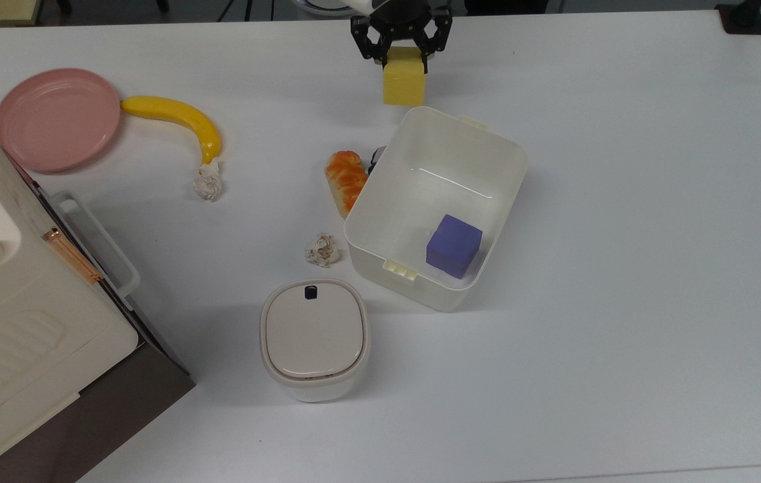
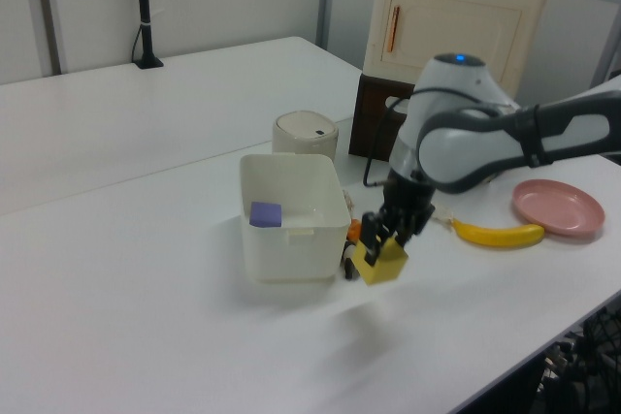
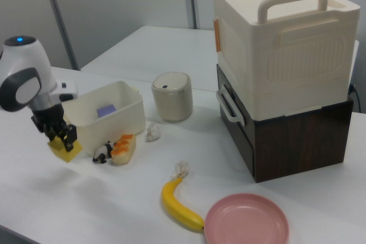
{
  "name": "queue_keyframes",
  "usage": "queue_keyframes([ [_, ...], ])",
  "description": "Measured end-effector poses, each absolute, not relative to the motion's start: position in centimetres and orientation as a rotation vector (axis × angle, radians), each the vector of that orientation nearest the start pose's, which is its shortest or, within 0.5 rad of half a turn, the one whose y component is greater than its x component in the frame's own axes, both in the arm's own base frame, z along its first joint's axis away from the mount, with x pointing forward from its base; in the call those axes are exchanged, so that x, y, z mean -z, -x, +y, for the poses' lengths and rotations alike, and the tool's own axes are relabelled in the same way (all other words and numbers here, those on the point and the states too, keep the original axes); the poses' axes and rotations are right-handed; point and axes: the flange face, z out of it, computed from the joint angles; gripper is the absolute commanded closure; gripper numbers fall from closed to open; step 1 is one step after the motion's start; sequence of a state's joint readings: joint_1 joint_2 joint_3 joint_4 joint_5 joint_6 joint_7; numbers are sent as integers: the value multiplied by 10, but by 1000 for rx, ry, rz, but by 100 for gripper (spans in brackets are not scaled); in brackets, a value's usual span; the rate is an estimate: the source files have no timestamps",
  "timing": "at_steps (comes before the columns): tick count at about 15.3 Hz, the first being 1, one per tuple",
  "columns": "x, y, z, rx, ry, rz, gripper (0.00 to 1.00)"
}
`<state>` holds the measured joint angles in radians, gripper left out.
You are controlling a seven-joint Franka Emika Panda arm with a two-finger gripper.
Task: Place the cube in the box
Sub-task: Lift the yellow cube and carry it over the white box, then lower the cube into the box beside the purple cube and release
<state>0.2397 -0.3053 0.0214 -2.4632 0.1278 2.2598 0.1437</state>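
End effector (image 1: 404, 52) clamps the cube (image 1: 404, 83), lifted beside the box (image 1: 481, 131).

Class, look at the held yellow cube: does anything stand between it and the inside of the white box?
Only the box's near wall; the cube hangs just outside it. A purple cube sits in the far corner.
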Motion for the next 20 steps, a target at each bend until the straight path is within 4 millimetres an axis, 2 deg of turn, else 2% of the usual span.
queue_keyframes([
  [5, -457, -461, 125, 242, 2996, -61, 78],
  [11, -490, -495, 133, 349, 2991, -88, 78],
  [13, -493, -504, 135, 362, 2994, -94, 78],
  [18, -483, -564, 147, 379, 3033, -40, 74],
  [19, -479, -573, 149, 378, 3039, -34, 72],
  [20, -475, -581, 151, 375, 3043, -32, 63],
])
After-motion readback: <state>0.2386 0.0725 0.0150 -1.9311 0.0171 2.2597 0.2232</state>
